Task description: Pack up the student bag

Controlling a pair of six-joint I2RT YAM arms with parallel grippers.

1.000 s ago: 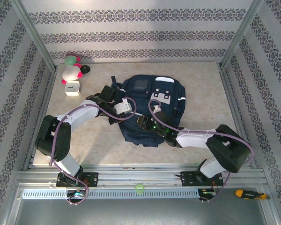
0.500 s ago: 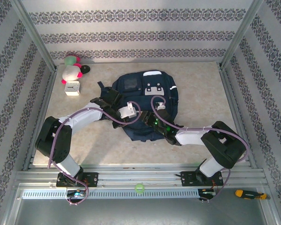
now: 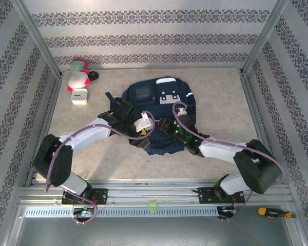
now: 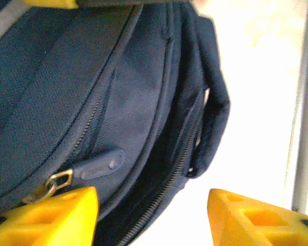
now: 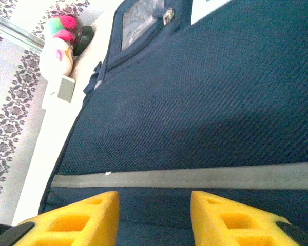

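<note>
Bag (image 3: 161, 102): laid flat mid-worktop (image 3: 231, 113); long axis near-to-far, zip edge toward the arms.
Left end effector (image 4: 151, 207): spread wide, empty; zip opening (image 4: 167, 189) lies just ahead.
Right end effector (image 5: 154, 205): part-open, empty, over bag fabric.
Nearer to the opening: left arm, as judged.

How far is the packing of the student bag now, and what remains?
Early. Done: the student bag lies flat mid-table, its zip apparently partly open. In hand: the left gripper and right gripper hover open over its near end, holding nothing. Remaining: the plush toy and small white box sit outside at the far-left corner; whether anything is inside, I cannot tell.
</note>
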